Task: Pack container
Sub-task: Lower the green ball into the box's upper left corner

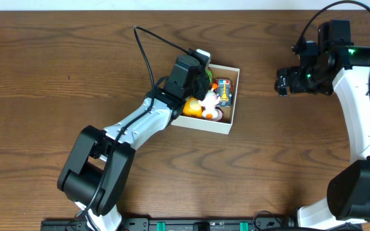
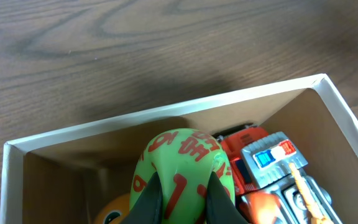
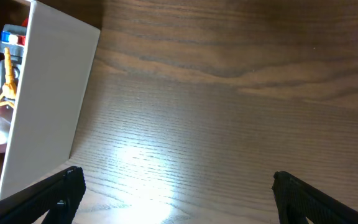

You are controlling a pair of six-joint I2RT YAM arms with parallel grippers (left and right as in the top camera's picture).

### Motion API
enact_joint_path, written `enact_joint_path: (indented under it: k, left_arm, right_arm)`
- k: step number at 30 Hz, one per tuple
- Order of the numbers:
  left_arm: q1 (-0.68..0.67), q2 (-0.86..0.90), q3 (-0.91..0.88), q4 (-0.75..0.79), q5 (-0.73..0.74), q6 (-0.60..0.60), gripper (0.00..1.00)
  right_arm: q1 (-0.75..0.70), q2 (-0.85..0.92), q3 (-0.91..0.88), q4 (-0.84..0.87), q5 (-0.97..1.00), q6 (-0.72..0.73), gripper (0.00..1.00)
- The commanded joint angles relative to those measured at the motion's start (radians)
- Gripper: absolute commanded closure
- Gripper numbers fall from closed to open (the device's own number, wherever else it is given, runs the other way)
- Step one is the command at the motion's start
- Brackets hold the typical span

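The container (image 1: 234,109), a shallow white-walled box with a brown inside (image 2: 166,115), lies at mid-table. My left gripper (image 2: 180,200) hangs over its far-left corner, shut on a green toy (image 2: 182,158) with red markings that sits low inside the box. Beside the green toy are a red and silver toy truck (image 2: 272,165) and an orange toy (image 2: 114,208). In the overhead view the left gripper (image 1: 196,72) covers the green toy. My right gripper (image 1: 282,83) stands open over bare table to the right of the box, its fingers (image 3: 58,193) wide apart and nothing between them.
An orange toy (image 1: 192,107), a white and pink toy (image 1: 211,99) and the toy truck (image 1: 223,90) fill the box. The box's white outer wall (image 3: 51,93) stands at the left of the right wrist view. Wooden table (image 1: 288,160) surrounds the box.
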Motion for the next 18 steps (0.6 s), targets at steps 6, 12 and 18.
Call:
enact_joint_path:
  k: [6, 12, 18]
  left_arm:
    - [-0.002, 0.007, 0.003, -0.018, 0.053, 0.010, 0.56]
    - [-0.001, 0.007, 0.003, -0.017, 0.086, 0.010, 0.14]
    - [-0.001, -0.010, 0.004, 0.003, 0.086, 0.010, 0.13]
  right_arm:
    - [0.000, -0.023, 0.013, -0.001, 0.000, 0.014, 0.01]
    - [0.000, -0.023, 0.013, 0.000, 0.000, 0.014, 0.01]
    - [0.000, -0.023, 0.013, -0.001, 0.000, 0.014, 0.01]
